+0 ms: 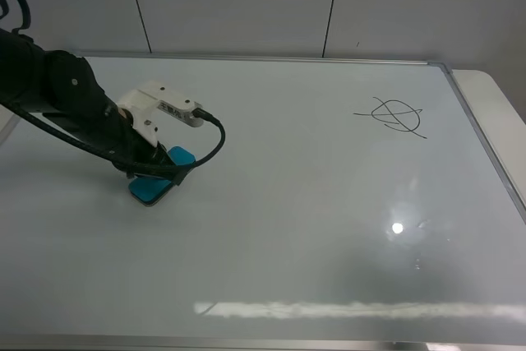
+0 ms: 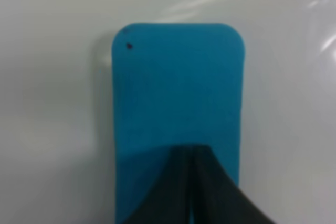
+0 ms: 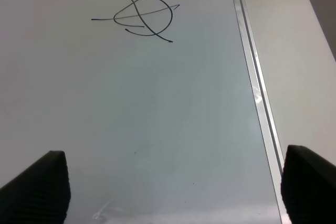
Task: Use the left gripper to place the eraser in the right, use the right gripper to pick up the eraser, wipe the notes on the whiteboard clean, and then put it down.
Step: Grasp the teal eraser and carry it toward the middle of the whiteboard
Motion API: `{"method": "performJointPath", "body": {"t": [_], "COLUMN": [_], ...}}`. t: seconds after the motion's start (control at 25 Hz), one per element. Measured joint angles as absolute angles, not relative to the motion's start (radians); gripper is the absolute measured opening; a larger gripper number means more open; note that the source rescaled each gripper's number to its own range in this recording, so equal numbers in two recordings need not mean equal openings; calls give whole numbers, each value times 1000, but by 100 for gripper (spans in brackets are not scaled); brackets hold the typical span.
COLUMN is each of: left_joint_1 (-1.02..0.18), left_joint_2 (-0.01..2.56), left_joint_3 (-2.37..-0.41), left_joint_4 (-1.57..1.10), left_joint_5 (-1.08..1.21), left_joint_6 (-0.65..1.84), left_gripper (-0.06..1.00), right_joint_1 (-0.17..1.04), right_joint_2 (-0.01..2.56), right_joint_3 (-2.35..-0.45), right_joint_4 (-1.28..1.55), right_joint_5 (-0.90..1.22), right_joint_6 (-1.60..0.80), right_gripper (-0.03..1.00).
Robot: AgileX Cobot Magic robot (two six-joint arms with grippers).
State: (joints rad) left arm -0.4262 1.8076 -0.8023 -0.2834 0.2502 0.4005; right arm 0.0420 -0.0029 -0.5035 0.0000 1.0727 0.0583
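Note:
The teal-blue eraser (image 1: 151,190) lies flat on the left part of the whiteboard (image 1: 296,203). My left gripper (image 1: 158,167) is down over it; in the left wrist view its black fingers (image 2: 181,182) sit pressed together, shut, over the eraser's (image 2: 178,87) top face, not around its sides. I cannot tell whether they touch it. The notes (image 1: 393,115), a black circle crossed by strokes, are at the far right of the board. My right gripper (image 3: 173,192) does not show in the exterior view; its wrist view has both fingertips far apart, open and empty, over bare whiteboard (image 3: 157,119) short of the notes (image 3: 142,18).
The board's silver frame (image 3: 252,72) runs close beside the right gripper, with a pale tabletop (image 1: 501,113) beyond it. A black cable (image 1: 209,141) loops from the left arm over the eraser. A grey wall stands behind the board.

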Motion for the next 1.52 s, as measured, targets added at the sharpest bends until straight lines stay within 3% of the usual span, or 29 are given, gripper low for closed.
{"method": "performJointPath", "body": {"t": [0.28,0.64,1.08,1.52], "left_joint_1": [-647,-810,-856,-856], "left_joint_2": [1927,2091,2181,2183], "left_joint_3": [-1007,-1309,-1560,-1578], "left_joint_4": [-283,-287,-206,11], "left_joint_5": [337,473,634,762], "left_joint_6": [323,278,201,55], "left_gripper": [0,0,0,0], "right_joint_1": [42,42,42,42], "right_joint_2": [-3,-3,-3,-3], "right_joint_3": [-503,-503,-503,-503], "right_joint_4": [0,0,0,0], "right_joint_5": [1073,1073,1073,1073], "right_joint_6": [58,58,58,58], "right_gripper": [60,60,60,60]}}
